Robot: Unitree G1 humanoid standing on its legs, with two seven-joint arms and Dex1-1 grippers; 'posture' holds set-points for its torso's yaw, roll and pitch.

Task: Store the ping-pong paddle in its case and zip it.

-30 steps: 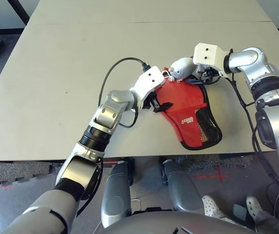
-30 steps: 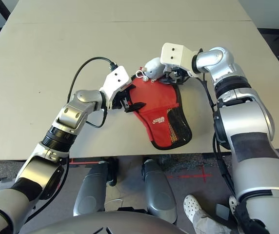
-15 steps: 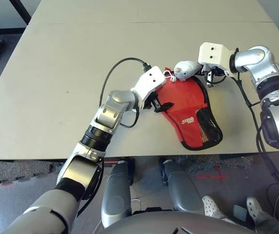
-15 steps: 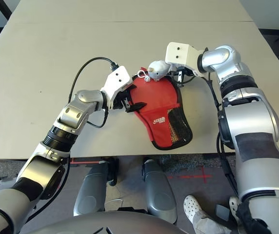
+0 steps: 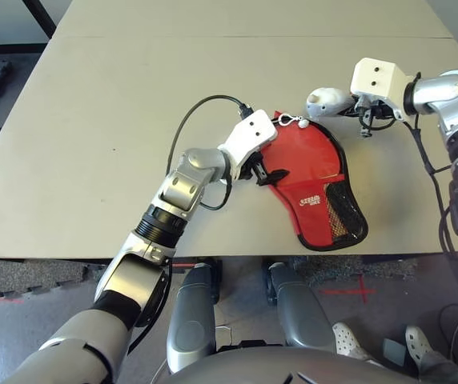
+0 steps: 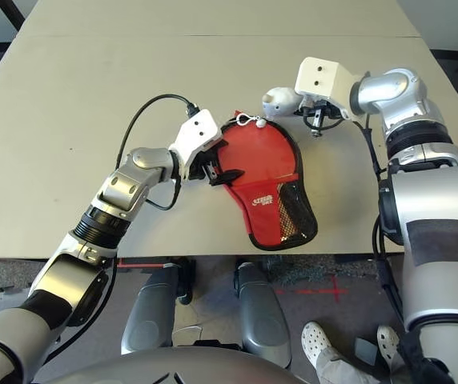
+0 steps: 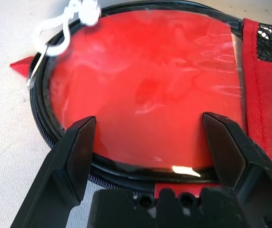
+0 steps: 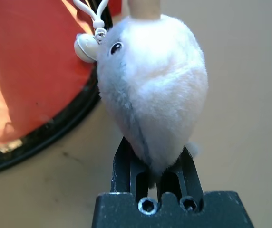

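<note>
The table [image 5: 93, 120] bore the red case [image 5: 313, 188] near its front edge, round end away from the robot. The left gripper [image 7: 160, 137] stood wide open, fingers straddling the case's rim. The right gripper [image 8: 150, 164] was clamped on a white plush toy [image 8: 152, 90], just beyond the case. The wrist view showed the toy's eye and a white cord [image 8: 93, 14] touching it. Both forearms reached inward.

Both eye views look steeply down from the head onto the table [image 5: 93, 120], sharing the red case [image 5: 313, 180]; each wrist view sits close behind its own tool, the left facing that case's rim, the right the plush toy.
</note>
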